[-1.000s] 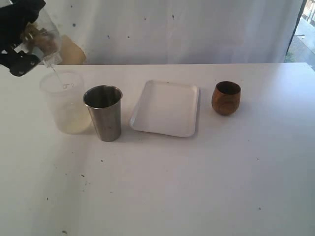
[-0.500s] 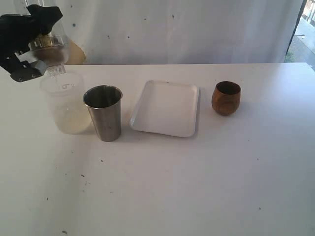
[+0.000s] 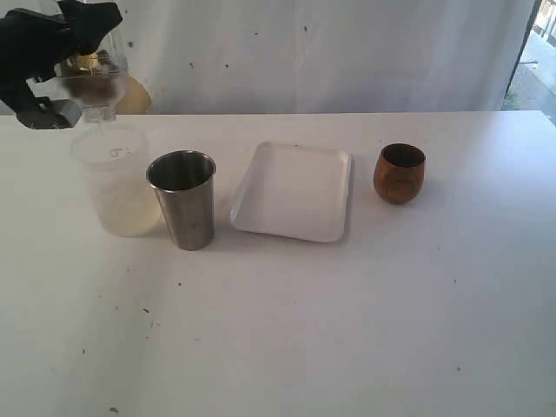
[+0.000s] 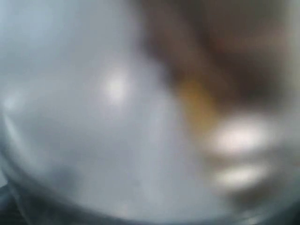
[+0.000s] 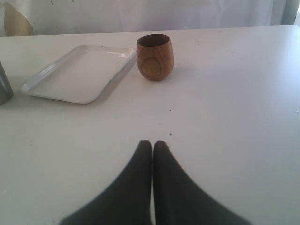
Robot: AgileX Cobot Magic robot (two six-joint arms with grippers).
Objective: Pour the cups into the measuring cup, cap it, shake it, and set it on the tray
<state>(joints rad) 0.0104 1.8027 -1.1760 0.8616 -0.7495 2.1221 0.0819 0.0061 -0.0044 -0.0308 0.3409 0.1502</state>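
High at the far left of the exterior view, my left gripper (image 3: 74,74) is shut on the clear measuring cup (image 3: 97,82), holding it nearly upright in the air. The left wrist view is a blur filled by the measuring cup's wall (image 4: 117,140). The steel tumbler (image 3: 184,201) stands left of the white tray (image 3: 295,221), and the brown wooden cup (image 3: 400,173) stands right of it. My right gripper (image 5: 152,144) is shut and empty low over the table, short of the wooden cup (image 5: 155,56) and the tray (image 5: 79,75); the exterior view does not show it.
A frosted translucent cup (image 3: 113,178) with a little yellowish liquid stands directly under the held measuring cup, close beside the tumbler. A white curtain hangs behind the table's far edge. The tumbler's side (image 5: 3,89) shows at the border of the right wrist view.
The left gripper has turned the clear measuring cup from a tilt back towards upright and raised it slightly. The thin stream into the frosted cup has stopped. The right gripper stayed still.
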